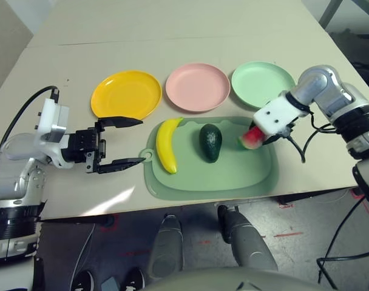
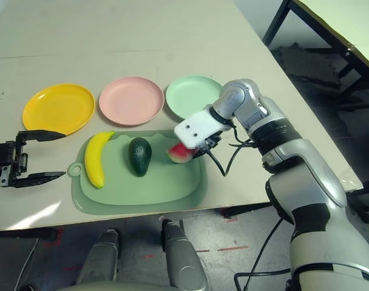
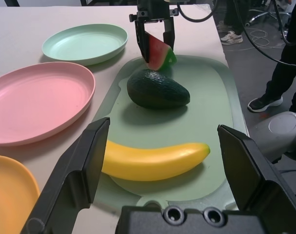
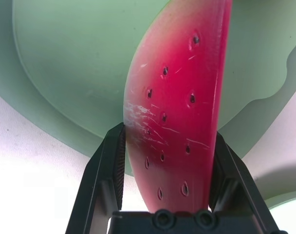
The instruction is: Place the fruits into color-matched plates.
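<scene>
mat (image 1: 257, 176): pale green, on table | table (image 1: 172, 36): beige | person's shoes (image 3: 231, 36): beyond table

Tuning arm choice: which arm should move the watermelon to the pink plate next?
Right. Its gripper already has the jaws shut on the watermelon wedge, and the pink plate lies just beyond the mat. The left gripper waits open by the banana.

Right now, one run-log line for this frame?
right claw: shut on watermelon wedge | left claw: open | banana, avocado: on mat
</scene>
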Available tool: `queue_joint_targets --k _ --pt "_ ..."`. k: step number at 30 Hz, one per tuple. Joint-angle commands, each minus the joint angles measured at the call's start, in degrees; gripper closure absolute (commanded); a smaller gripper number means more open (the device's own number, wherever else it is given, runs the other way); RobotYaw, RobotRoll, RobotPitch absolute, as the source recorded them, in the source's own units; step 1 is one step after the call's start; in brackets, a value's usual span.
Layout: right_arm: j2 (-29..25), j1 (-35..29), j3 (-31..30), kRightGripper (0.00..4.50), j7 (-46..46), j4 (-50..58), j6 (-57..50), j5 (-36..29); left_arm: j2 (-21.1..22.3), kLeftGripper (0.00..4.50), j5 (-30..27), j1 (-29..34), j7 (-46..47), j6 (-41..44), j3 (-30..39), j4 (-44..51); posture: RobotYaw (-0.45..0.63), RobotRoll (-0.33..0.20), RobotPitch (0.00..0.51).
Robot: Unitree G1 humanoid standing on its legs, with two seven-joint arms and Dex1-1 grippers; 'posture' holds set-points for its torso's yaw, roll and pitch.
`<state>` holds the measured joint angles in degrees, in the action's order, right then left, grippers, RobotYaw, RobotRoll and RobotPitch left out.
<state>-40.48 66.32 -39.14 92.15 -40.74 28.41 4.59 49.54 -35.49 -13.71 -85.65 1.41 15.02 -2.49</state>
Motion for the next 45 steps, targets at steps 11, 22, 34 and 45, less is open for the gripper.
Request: queue_joint_targets --k 11,22,34,45 --pt "-7.93 3.44 -7.58 2.27 0.35 17.72 -17.48 -18.14 0.34 0.00 0.95 -1.49 -0.65 -1.66 0.00 -2.24 0.02 0.000 0.233" --pt "2.20 10.82 -0.71 2.27 -0.43 2.93 -15.95 -12.14 -1.55 0.00 0.51 0.93 3.42 -1.51 1.12 0.11 0.02 0.000 0.231" --pt "22.24 17.39 6.92 2.27 -17.83 -25.72 -4.00 2.30 -2.55 0.00 4.04 1.33 13.04 -1.70 1.32 2.06 0.08 0.000 0.238" --pt "28.49 19.97 8.78 2.27 -35.94 -34.54 -5.34 12.54 -1.87 0.00 3.73 5.14 15.23 -0.15 1.98 5.64 0.11 0.000 0.247"
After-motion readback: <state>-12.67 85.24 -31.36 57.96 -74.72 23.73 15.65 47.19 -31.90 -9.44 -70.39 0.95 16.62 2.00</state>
